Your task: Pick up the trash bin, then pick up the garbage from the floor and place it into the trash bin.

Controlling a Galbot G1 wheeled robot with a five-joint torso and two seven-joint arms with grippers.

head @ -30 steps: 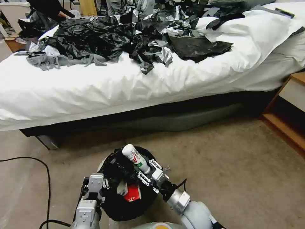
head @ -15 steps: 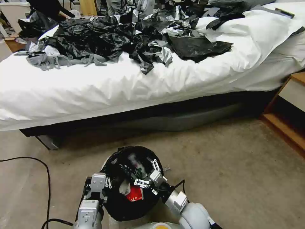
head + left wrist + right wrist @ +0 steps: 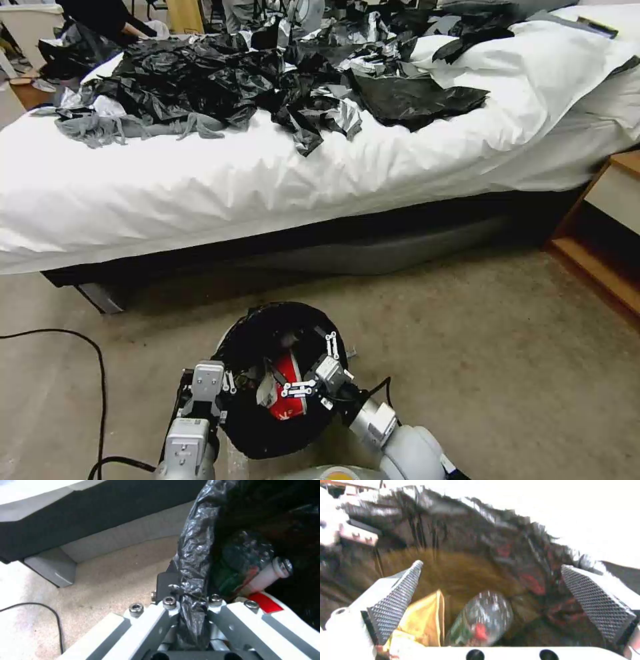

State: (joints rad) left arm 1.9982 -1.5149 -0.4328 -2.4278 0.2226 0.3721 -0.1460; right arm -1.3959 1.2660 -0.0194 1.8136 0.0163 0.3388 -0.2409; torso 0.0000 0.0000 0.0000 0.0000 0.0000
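Observation:
The trash bin (image 3: 280, 308), lined with a glossy black bag, hangs low in front of me above the carpet. My left gripper (image 3: 223, 387) is shut on its rim, and the left wrist view shows the fingers (image 3: 166, 610) pinching the bag liner (image 3: 191, 562). My right gripper (image 3: 312, 367) is open over the bin's mouth, its pads (image 3: 396, 602) wide apart with nothing between them. Inside the bin lie the clear bottle (image 3: 480, 622) with green label and white cap (image 3: 280, 567), a yellow wrapper (image 3: 423, 620) and a red-and-white packet (image 3: 287, 393).
A bed with white sheets (image 3: 200, 187) runs across the view, with black plastic sheets (image 3: 267, 80) heaped on it. A wooden nightstand (image 3: 607, 233) stands at the right. A black cable (image 3: 100, 373) trails over the carpet at the left. Open carpet (image 3: 500, 347) lies to the right.
My right gripper held the bottle above the bin a second ago. It has opened, and the bottle has dropped into the bin. The left gripper keeps its hold on the rim.

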